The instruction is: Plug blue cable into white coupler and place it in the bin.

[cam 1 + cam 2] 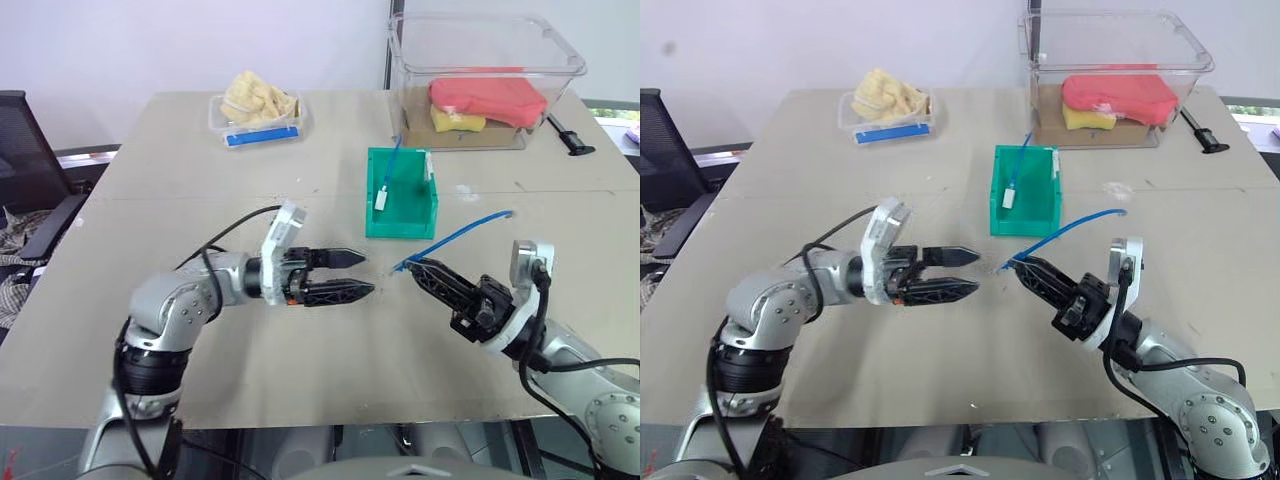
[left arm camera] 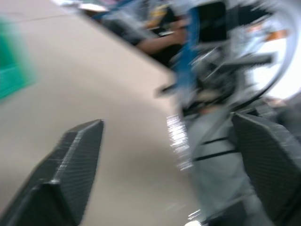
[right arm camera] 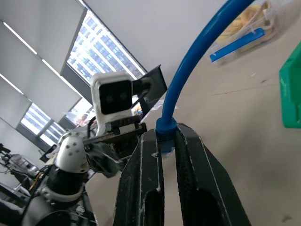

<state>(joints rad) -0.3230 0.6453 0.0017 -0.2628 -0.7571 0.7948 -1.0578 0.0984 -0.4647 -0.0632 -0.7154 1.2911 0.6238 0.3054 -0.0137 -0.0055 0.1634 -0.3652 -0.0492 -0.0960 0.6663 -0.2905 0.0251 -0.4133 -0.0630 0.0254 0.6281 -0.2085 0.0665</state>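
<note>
- Our right gripper [image 1: 410, 267] is clamped on the plug end of the thin, curved bright-blue cable [image 1: 462, 234], held above the beige table [image 1: 150, 180].
- Our left gripper [image 1: 358, 274] is spread wide, holding nothing.
- The small green plastic bin [image 1: 401, 222] sits just beyond.

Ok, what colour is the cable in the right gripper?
Bright blue cable, shut in the right gripper; right wrist view shows it best.
</note>
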